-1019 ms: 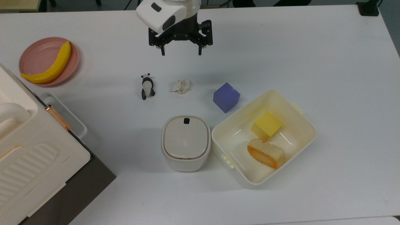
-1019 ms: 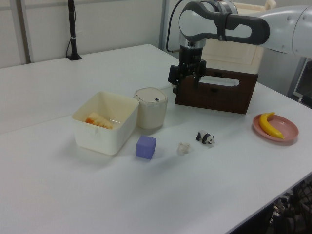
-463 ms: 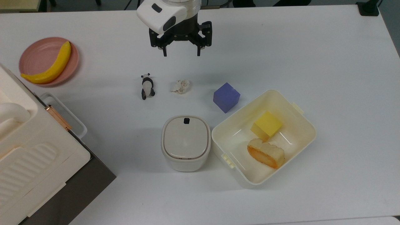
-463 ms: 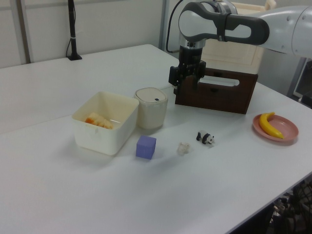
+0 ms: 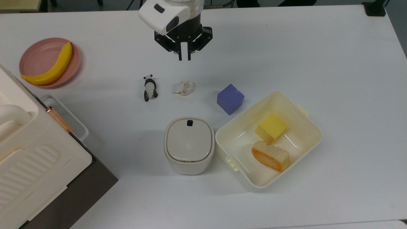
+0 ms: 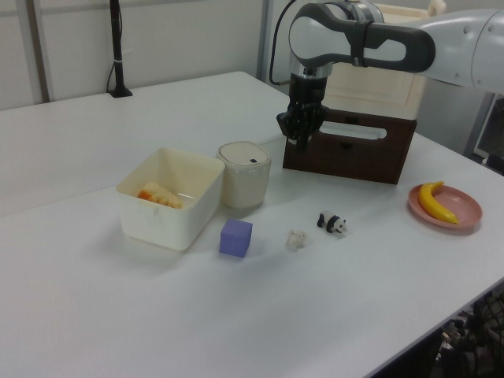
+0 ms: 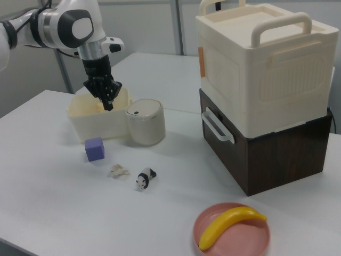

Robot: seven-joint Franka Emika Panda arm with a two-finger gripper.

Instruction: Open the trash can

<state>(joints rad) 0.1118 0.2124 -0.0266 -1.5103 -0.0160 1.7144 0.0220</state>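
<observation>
- End effector [image 5: 184,58] up in the air, fingers closing but still apart, holding nothing.
- Trash can [image 5: 189,144] on desk [image 5: 318,57], lid shut, touching cream tub [image 5: 313,127].
- Risk: poke misses black button [image 5: 189,122], can slides or tips.
- Count: 1 panda toy [image 5: 149,88], 1 paper ball [image 5: 184,87], 1 purple cube [image 5: 230,99], 1 banana [image 5: 51,65].

Lidded trash can [image 7: 145,122] beside cream tub [image 7: 97,120], fingers [image 7: 108,104] high and well away.

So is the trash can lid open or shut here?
Shut. The lid lies flat and flush on the trash can, black button unpressed, the tool hanging well away.
</observation>
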